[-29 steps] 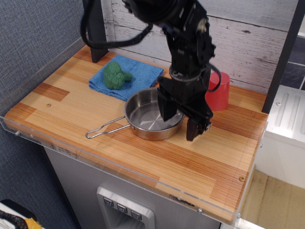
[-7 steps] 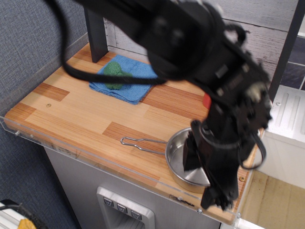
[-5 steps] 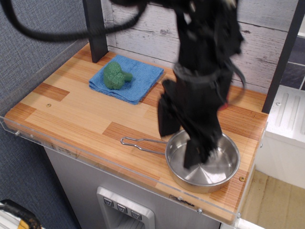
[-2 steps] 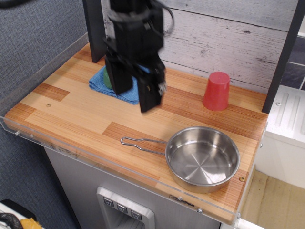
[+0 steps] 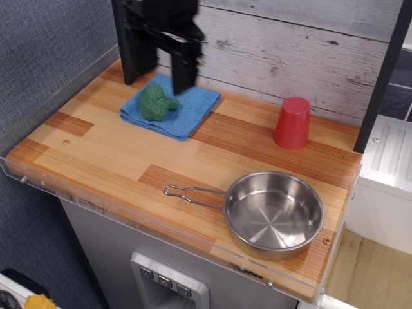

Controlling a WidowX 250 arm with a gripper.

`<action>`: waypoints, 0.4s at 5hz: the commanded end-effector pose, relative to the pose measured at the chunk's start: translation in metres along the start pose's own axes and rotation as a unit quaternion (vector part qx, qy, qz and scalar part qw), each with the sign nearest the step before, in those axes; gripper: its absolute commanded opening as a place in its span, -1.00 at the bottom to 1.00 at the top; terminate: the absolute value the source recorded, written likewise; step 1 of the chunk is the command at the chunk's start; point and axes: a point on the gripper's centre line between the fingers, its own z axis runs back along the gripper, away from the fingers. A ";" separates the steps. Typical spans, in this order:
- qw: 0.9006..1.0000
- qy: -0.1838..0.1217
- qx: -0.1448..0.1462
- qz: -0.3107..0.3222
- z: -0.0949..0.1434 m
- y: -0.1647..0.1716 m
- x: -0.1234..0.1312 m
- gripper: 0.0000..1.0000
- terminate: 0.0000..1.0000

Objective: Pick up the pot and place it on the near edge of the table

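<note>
The pot (image 5: 273, 214), a shallow shiny steel pan, sits on the wooden table (image 5: 103, 154) at its near right edge, close to the acrylic rim. Its wire loop handle (image 5: 191, 193) points left. My gripper (image 5: 163, 72) is high at the back left, above the far end of the blue cloth. Its two black fingers (image 5: 184, 67) hang apart and hold nothing. It is far from the pot.
A blue cloth (image 5: 171, 106) lies at the back left with a green broccoli (image 5: 156, 102) on it. A red cup (image 5: 292, 123) stands upside down at the back right. A dark post (image 5: 132, 45) rises at the back left corner.
My gripper carried the pot from the table's middle to the near right edge, let it go, then rose and swung away to the back left. The pot rests where it was set.
</note>
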 end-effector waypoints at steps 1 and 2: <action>0.997 -0.054 0.038 0.040 0.015 0.030 0.043 1.00 -1.00; 0.996 -0.072 0.036 0.029 0.011 0.040 0.060 1.00 -1.00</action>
